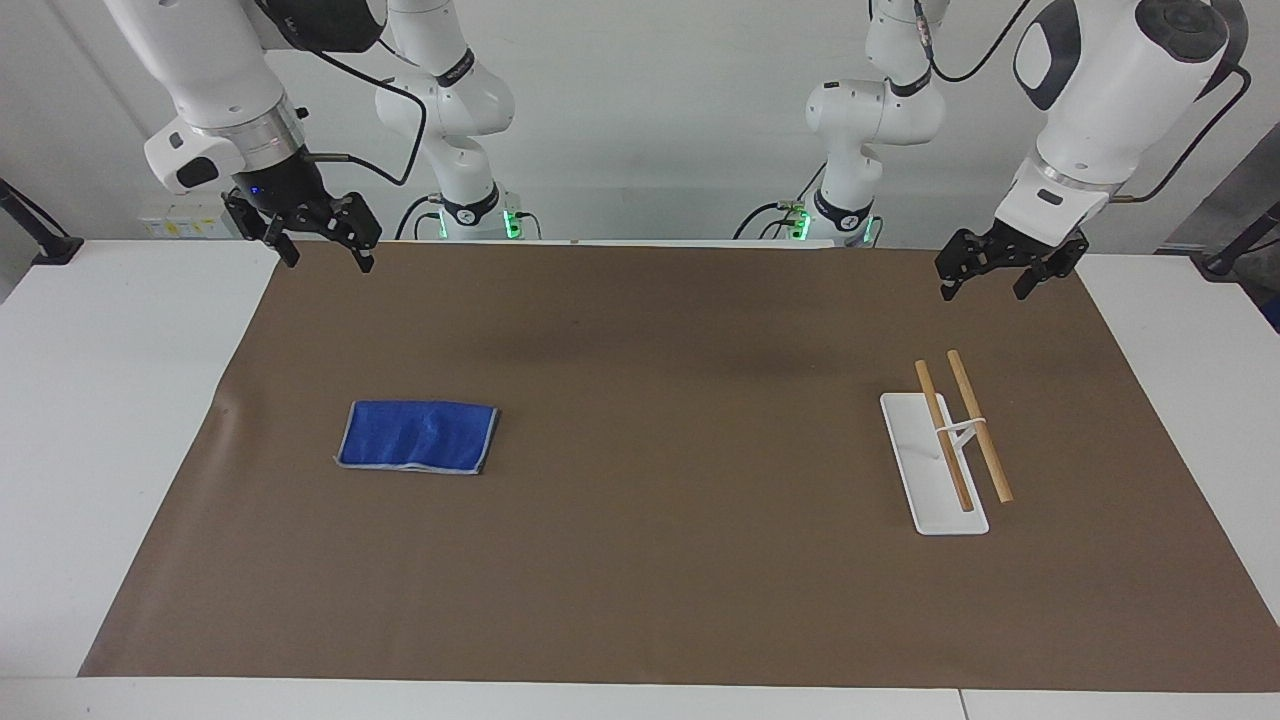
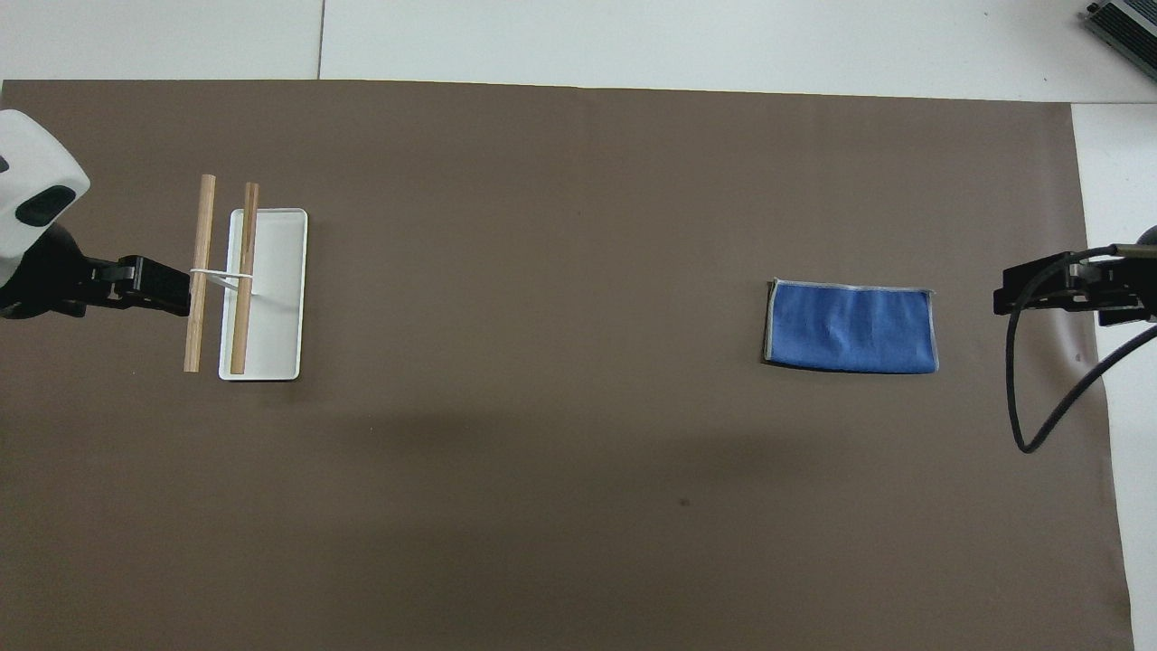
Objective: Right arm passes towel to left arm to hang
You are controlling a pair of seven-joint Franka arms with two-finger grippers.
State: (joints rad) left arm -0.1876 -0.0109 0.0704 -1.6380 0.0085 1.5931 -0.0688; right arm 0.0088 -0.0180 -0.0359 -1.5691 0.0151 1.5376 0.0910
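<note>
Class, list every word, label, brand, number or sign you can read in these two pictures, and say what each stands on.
None can be read.
Folded royal-blue towel: no label visible.
White stand with wooden rods: no markings.
Dark lettering high on the right arm: too small to read.

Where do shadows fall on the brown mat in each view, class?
Facing view: soft dark patches on the mat near the robots, a thin shadow under the towel. Overhead view: a broad faint band across the mat, a slim shadow beside the white stand. Lighting is even, no glare.
</note>
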